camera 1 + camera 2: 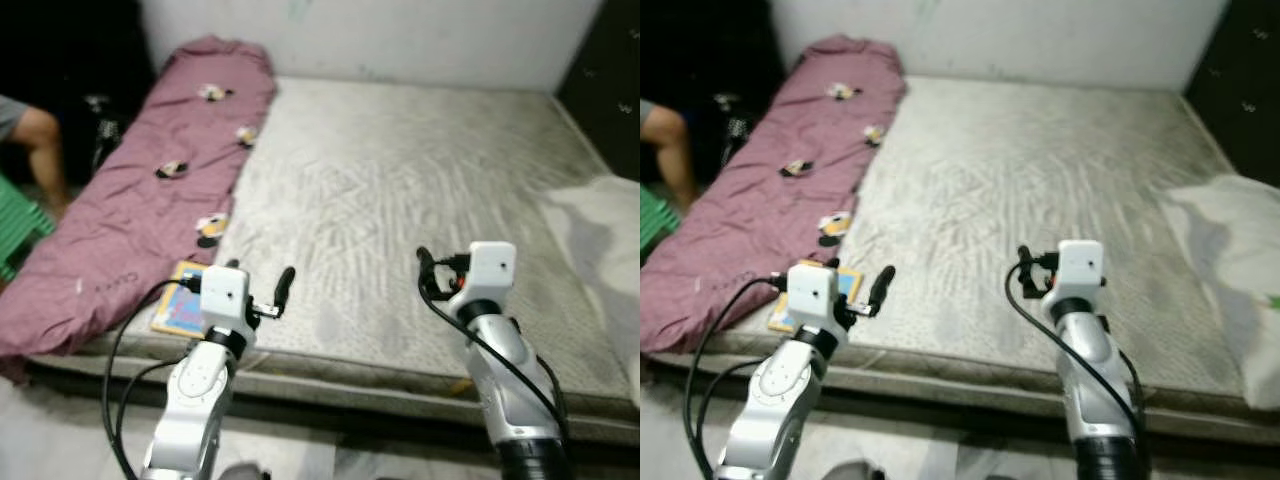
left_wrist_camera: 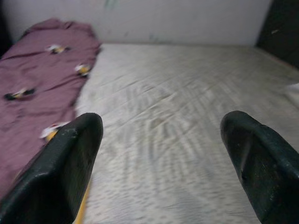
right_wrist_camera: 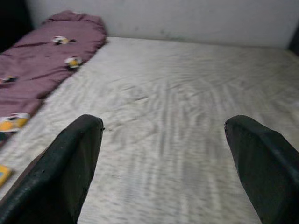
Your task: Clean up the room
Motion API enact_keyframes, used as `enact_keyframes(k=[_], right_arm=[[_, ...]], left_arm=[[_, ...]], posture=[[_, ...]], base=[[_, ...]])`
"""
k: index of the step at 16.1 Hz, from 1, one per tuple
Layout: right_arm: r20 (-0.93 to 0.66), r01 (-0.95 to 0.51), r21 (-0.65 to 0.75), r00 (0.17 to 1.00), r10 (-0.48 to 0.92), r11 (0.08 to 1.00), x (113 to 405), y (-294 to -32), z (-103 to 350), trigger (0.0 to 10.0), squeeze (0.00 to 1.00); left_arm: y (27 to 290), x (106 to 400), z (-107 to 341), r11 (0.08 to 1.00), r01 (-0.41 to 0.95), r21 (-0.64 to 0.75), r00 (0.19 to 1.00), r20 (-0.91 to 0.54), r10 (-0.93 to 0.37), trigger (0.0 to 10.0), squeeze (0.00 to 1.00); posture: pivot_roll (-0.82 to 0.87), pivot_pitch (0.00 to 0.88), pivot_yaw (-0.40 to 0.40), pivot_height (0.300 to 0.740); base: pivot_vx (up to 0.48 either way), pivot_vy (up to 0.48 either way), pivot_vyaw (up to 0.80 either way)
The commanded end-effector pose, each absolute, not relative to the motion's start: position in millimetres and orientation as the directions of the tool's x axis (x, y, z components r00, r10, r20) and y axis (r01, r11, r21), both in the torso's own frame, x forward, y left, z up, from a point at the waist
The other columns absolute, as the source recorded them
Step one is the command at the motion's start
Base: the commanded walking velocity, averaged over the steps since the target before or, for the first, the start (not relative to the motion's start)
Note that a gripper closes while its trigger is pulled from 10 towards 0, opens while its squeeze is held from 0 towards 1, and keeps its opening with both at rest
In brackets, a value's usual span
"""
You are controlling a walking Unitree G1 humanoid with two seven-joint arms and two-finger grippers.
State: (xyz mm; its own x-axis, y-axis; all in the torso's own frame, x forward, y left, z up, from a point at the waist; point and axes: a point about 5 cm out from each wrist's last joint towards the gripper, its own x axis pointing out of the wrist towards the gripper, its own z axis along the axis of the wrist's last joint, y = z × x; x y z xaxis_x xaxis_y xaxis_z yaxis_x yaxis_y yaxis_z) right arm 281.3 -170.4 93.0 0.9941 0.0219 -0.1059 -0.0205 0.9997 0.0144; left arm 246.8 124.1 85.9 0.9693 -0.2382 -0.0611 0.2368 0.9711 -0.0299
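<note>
Lying along the robot's left edge of the bare grey-white patterned mattress (image 1: pixel 400 190), the crumpled maroon quilt with small yellow-and-black cartoon prints (image 1: pixel 140 210) runs from the near edge to the white wall (image 1: pixel 400 40). Its near end sits ahead and to the left of the left gripper (image 1: pixel 262 290). A flat, colourful yellow-and-blue book (image 1: pixel 180 305) rests on the mattress just beside the quilt's near end, immediately left of the left gripper and partly hidden behind the wrist's white housing.

Both grippers hover over the near edge of the mattress, pointing toward the wall. The left gripper's black fingers (image 2: pixel 65 172) stand wide apart, released, with nothing between them. The right gripper (image 3: pixel 163 163) is likewise spread and empty; its fingers (image 3: pixel 70 168) frame bare mattress surface, with the quilt off to its left.

A rumpled white cloth (image 1: pixel 600 230) lies on the mattress well to the right of the right gripper. Beyond the quilt, far left of the left gripper, a person's bent leg (image 1: pixel 40 150) and a green plastic slatted item (image 1: pixel 18 225) are visible. Pale floor (image 1: pixel 60 430) shows below the mattress edge.
</note>
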Motion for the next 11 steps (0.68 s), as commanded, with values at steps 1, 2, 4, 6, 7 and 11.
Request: enact_keyframes(k=[1,2,4,6,7,11], right_arm=[[-0.098,-0.031,0.011,0.995,0.031,0.999,283.3,-166.9,95.9,10.0,0.00],[-0.098,-0.031,0.011,0.995,0.032,0.999,283.7,-166.5,95.8,10.0,0.00],[-0.097,-0.026,0.010,0.995,0.027,1.000,284.4,-166.8,95.5,10.0,0.00],[-0.097,-0.025,0.011,0.995,0.026,1.000,284.9,-166.3,95.2,10.0,0.00],[-0.098,-0.026,0.010,0.995,0.027,1.000,285.1,-166.0,95.1,10.0,0.00],[-0.098,-0.024,0.017,0.995,0.025,1.000,286.2,-165.2,94.9,10.0,0.00]], left_arm=[[127.5,247.8,88.1,0.973,0.231,-0.025,0.971,-0.055,-0.232,10.0,0.00],[127.8,248.1,88.1,0.973,0.231,-0.022,0.971,-0.056,-0.232,10.0,0.00],[127.9,248.4,88.4,0.973,0.232,-0.017,0.971,-0.055,-0.233,10.0,0.00],[127.8,248.7,89.4,0.971,0.238,-0.014,0.970,-0.049,-0.239,10.0,0.00],[128.5,249.3,89.7,0.975,0.222,-0.011,0.974,-0.048,-0.222,10.0,0.00],[127.4,250.7,86.4,0.977,0.208,-0.039,0.975,-0.076,-0.210,10.0,0.00]], posture=[[-0.02,0.027,-0.009,0.740],[-0.01,0.026,-0.008,0.740],[-0.01,0.024,-0.007,0.740],[-0.01,0.020,-0.007,0.740],[-0.01,0.019,-0.007,0.740],[-0.01,0.026,-0.010,0.740]], base=[[0.330,0.000,0.00],[0.330,0.000,0.00],[0.326,0.000,0.00],[0.332,0.000,0.00],[0.307,0.000,0.00],[0.000,0.230,0.00]])
